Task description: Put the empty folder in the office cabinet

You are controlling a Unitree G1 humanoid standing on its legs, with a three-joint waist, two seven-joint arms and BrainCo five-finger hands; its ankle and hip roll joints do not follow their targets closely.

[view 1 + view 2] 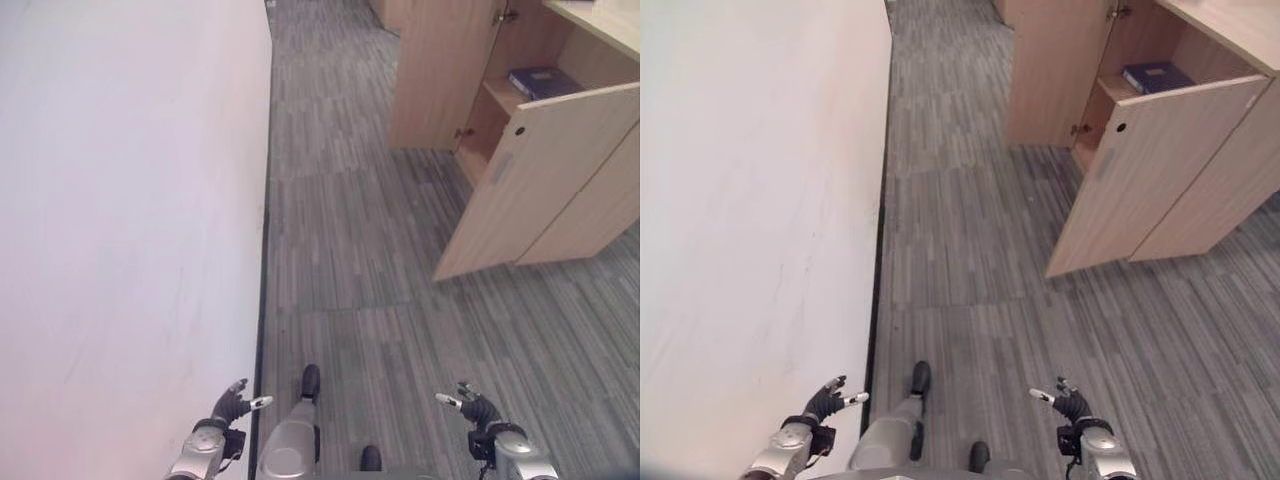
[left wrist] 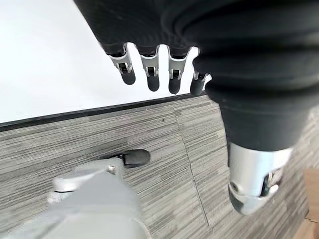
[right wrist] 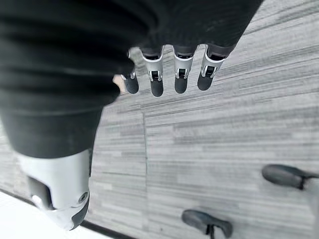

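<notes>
Blue folder [image 1: 541, 81] lies flat on the open wooden office cabinet's [image 1: 560, 170] shelf, seemingly already stowed. Left hand [image 1: 230, 405] and right hand [image 1: 476, 408] hang low over the carpet, fingers relaxed, holding nothing.

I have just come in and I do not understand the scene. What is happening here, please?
The robot stands on grey carpet beside a white wall. Both hands are open and hold nothing: the left hand and the right hand hang low in front of it. Ahead to the right, a wooden cabinet has its door open, and a blue folder lies on a shelf inside.
</notes>
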